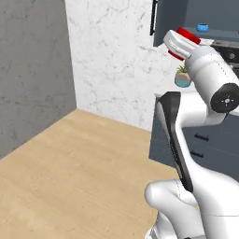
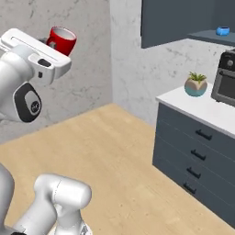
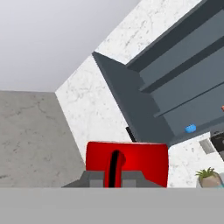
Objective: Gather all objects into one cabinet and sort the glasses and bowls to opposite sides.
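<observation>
One red cup (image 2: 62, 40) you hold pinched in the gripper (image 2: 54, 44), raised high; the blue bowl (image 2: 223, 31) sits on the cabinet (image 2: 174, 20) shelf.

Ahead: my claw (image 2: 54, 43) has open air to the cabinet (image 3: 183, 87) | obstacle: open door (image 3: 127, 100) | shelf: blue bowl (image 3: 190, 128) on it
</observation>
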Motion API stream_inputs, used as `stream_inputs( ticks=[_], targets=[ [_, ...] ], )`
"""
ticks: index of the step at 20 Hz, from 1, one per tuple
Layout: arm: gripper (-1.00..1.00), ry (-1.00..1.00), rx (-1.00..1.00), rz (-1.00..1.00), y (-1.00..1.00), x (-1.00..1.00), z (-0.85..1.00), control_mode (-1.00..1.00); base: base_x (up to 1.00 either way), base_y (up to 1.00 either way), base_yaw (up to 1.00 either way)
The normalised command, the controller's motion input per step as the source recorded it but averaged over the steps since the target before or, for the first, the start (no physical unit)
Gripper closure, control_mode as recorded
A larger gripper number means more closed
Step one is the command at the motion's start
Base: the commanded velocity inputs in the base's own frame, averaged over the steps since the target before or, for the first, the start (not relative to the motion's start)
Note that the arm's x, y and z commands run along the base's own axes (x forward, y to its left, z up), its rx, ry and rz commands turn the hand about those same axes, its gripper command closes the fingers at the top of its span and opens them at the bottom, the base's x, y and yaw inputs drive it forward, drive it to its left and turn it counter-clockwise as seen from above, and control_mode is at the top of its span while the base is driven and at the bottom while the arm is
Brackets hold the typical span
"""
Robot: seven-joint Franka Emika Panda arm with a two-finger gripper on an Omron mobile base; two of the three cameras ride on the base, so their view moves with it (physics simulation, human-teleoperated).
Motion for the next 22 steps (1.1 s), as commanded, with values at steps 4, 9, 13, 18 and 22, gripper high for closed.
stream_inputs(
  ticks=[4,9,13,18,22],
  targets=[
    [1.00,0.00,0.00,0.00,0.00,0.00,0.00,1.00,0.23,-0.38,-0.28],
    [1.00,0.00,0.00,0.00,0.00,0.00,0.00,1.00,0.36,-0.51,-0.25],
    [1.00,0.00,0.00,0.00,0.00,0.00,0.00,1.00,0.43,-0.94,-0.43],
    [1.00,0.00,0.00,0.00,0.00,0.00,0.00,1.00,0.65,-0.86,-0.55],
    [1.00,0.00,0.00,0.00,0.00,0.00,0.00,1.00,0.96,-0.27,-0.20]
  ],
)
